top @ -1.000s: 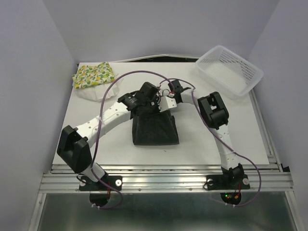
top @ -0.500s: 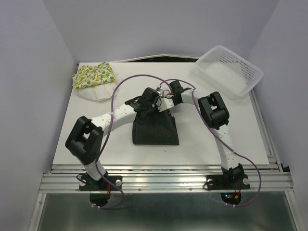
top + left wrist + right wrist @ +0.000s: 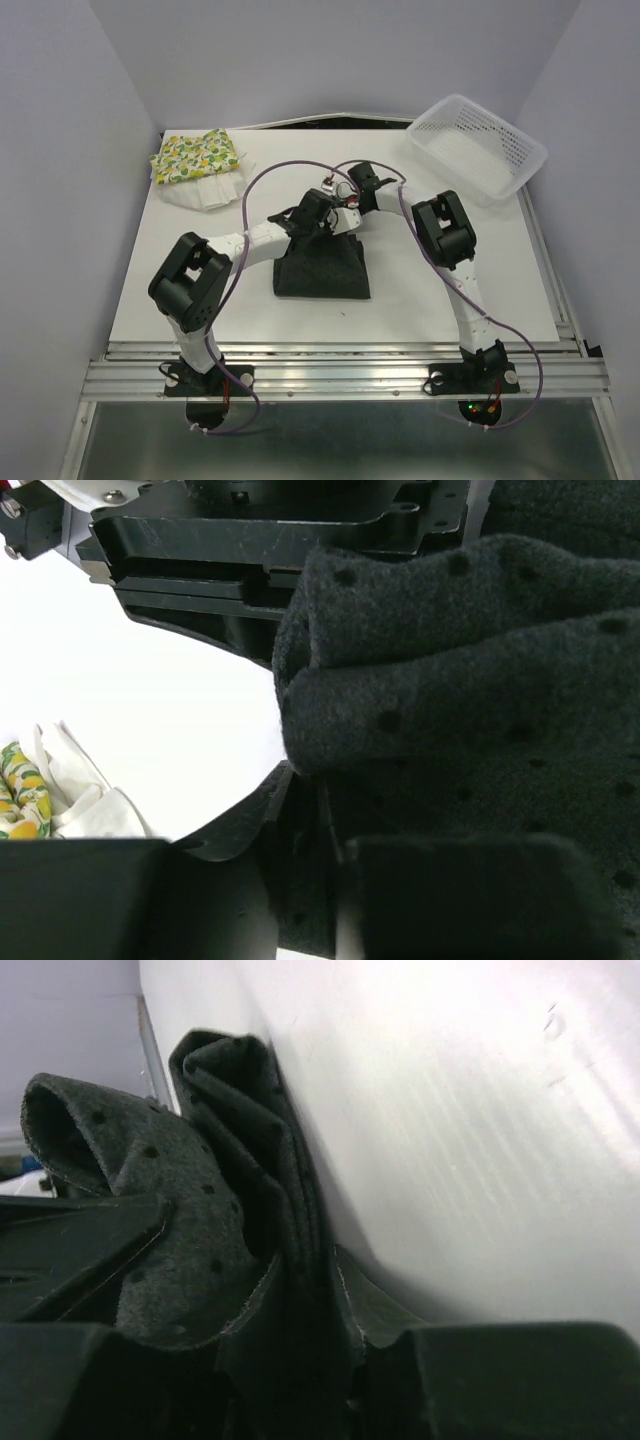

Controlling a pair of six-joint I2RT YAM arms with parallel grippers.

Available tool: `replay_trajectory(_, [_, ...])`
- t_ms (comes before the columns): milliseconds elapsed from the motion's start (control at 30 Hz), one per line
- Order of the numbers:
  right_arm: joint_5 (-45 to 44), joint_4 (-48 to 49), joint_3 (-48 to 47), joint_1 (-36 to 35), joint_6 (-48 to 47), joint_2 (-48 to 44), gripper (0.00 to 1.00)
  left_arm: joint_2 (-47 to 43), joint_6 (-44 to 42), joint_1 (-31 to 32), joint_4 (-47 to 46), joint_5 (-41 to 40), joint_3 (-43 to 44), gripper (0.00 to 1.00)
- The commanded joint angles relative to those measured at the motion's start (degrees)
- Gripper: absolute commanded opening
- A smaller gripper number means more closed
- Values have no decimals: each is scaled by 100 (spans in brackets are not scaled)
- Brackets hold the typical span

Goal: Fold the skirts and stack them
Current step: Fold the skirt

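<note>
My L hand [image 3: 318, 230] and R hand [image 3: 342, 226] each clamp the far edge of the black skirt [image 3: 322, 272]; lemon-print skirt [image 3: 195, 157] atop white skirt [image 3: 207, 193], far-left of it.

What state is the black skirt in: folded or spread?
Folded: the black skirt is a compact block; wrist views show stacked layers.
</note>
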State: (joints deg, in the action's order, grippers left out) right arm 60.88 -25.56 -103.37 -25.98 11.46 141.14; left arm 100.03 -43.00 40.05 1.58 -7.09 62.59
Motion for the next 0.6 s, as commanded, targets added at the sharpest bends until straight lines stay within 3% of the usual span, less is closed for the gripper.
replay_trajectory(0, [-1850, -19, -218, -65, -4, -51, 33, -141, -50, -6, -387, -152, 78, 30])
replay_trajectory(33, [-2130, -10, -253, -65, -4, -95, 34, -263, -42, -6, -370, -169, 96, 33])
replay_trajectory(167, [-2931, -37, -534, -65, -188, -253, 58, -572, 99, -50, 76, -222, 429, 42])
replay_trajectory(233, [-3370, -45, -701, 57, -364, -385, 62, -703, 265, -129, 289, -178, 779, 48])
replay_trajectory(267, [-3494, -37, -763, 58, -460, -438, 69, -739, 318, -173, 533, -161, 903, 52])
replay_trajectory(367, [-3864, -45, -1017, 285, -601, -649, 78, -932, 616, -383, 912, -100, 1378, 54])
replay_trajectory(567, [-3761, -299, -1405, 611, -962, -1271, 77, -1441, 1328, -709, 1703, 540, 1924, 56])
